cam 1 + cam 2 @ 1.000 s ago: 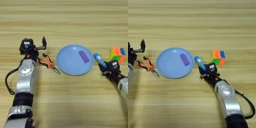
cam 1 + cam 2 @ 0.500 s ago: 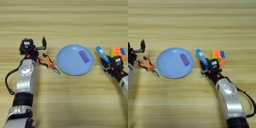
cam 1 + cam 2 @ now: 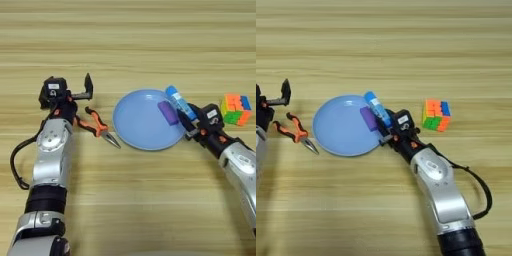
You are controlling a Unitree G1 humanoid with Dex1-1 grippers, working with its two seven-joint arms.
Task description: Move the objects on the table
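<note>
Left of the plate (image 3: 145, 132): left gripper (image 3: 82, 92) raised, fingers spread and empty, above the pliers (image 3: 97, 126). On the plate's right part, the block (image 3: 168, 112). At its right rim, right gripper (image 3: 387, 131) clamped on the glue stick (image 3: 377, 108); farther right, the cube (image 3: 436, 114).

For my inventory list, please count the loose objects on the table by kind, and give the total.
Puzzle cube: 1
Glue stick, held in the right claw: 1
Purple block, lying on the plate: 1
Pliers: 1
Light-blue plate: 1
Total: 5
</note>
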